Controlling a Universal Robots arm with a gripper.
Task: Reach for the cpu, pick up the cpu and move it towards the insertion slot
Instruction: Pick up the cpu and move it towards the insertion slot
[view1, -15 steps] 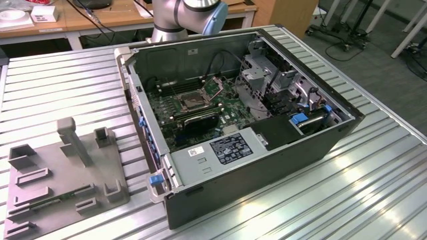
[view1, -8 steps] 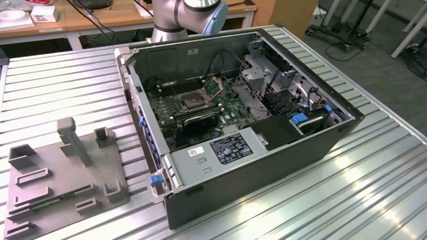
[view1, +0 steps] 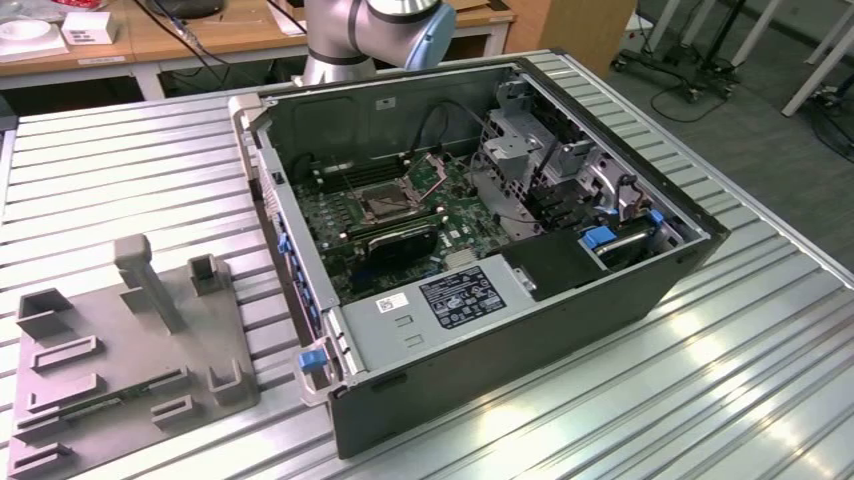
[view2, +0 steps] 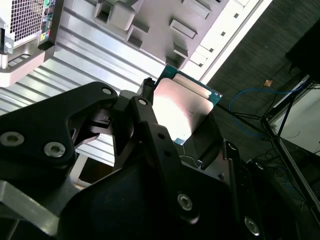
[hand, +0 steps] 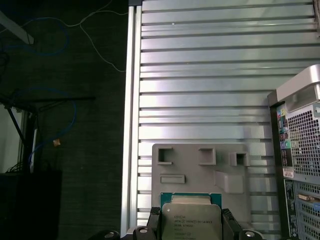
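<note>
Fingers (hand: 228, 222) of my black gripper (hand: 191, 226) clamped the silvery green-rimmed cpu (hand: 191, 216) above the grey plastic fixture (hand: 192, 167): pickup done, I judged, the dark metal-framed insertion slot (view1: 383, 205) unreached.

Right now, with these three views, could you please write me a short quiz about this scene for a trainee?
1. True or false: the pincer is shut on the cpu.
2. Fill the gap: the grey fixture lies on the exterior view's ____ of the computer case.
3. Where is the insertion slot? A: on the grey fixture. B: on the motherboard inside the open case. C: on the floor.
Key: 1 true; 2 left; 3 B.
</note>
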